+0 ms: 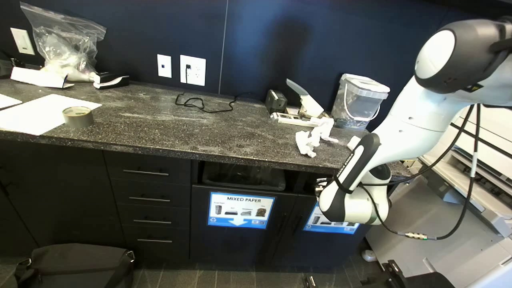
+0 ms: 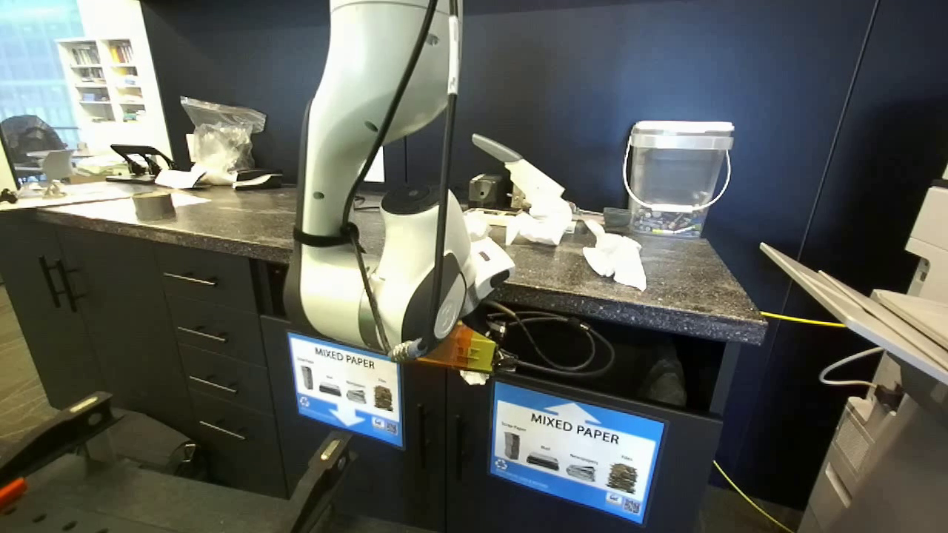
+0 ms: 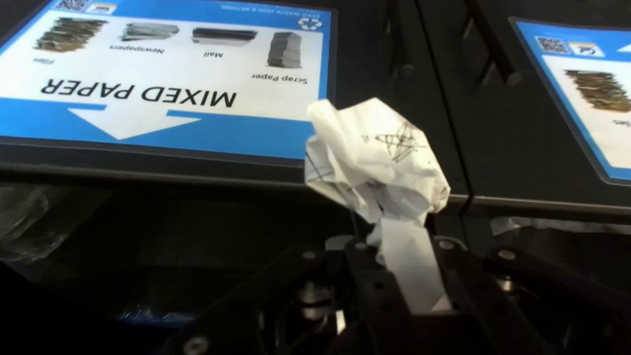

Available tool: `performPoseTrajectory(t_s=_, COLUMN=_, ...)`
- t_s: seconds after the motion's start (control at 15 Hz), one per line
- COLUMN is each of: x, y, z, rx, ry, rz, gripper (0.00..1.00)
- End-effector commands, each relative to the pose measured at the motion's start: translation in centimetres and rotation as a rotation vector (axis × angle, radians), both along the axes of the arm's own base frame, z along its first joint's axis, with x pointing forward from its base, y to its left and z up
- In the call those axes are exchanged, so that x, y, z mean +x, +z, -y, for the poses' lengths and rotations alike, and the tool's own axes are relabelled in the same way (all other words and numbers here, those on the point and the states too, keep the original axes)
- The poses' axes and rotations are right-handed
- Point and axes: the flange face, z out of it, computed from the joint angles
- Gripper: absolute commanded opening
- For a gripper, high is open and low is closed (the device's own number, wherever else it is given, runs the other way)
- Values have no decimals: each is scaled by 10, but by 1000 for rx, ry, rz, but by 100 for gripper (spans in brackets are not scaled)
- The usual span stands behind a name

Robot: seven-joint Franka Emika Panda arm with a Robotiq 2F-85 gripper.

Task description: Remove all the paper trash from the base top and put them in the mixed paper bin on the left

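The gripper [image 3: 400, 249] stands narrow, its two fingers [image 3: 374, 283] pinching the folded tail of a crumpled paper [image 3: 377, 158], whose pen-marked bulk sticks out past the tips. The hold looks sound: the piece should weigh almost nothing, give softly and perhaps spring a little when freed; its dry surface seems unlikely to slip, so a light squeeze on the folds ought to do, while a hard tug could tear it. It hangs by the top edge of the cabinet doors [image 3: 365, 64], near the seam, on the right-hand door's side; whether it touches them I cannot tell. Carrying it toward the left bin [image 1: 244, 186], behind the neighbouring door, seems the step in hand. Further out, on the countertop [image 1: 140, 130], more paper scraps [image 1: 306, 146] lie near a stapler-like tool [image 1: 311, 105], and a folded piece [image 2: 616, 255] lies toward the end in an exterior view. These look just as light and limp; I would grip each across a raised ridge, since thin ends may bend or skid away.
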Motion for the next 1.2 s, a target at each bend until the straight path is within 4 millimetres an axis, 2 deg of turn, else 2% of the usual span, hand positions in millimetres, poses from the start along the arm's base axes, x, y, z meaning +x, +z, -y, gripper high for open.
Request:
performPoseTrajectory(t_s=0.0, x=14, y=-19, z=12, rx=-39, ry=2, rz=124, gripper=11)
performPoseTrajectory(t_s=0.27, x=30, y=-39, z=23, rx=-63, ry=5, rz=210, gripper=11)
performPoseTrajectory(t_s=0.6, x=59, y=-67, z=31, rx=-74, ry=-8, rz=257, gripper=11)
performPoseTrajectory(t_s=0.93, x=83, y=-71, z=35, rx=-119, ry=7, rz=317, gripper=11)
performPoseTrajectory(t_s=1.13, x=87, y=-80, z=35, rx=-124, ry=12, rz=331, gripper=11)
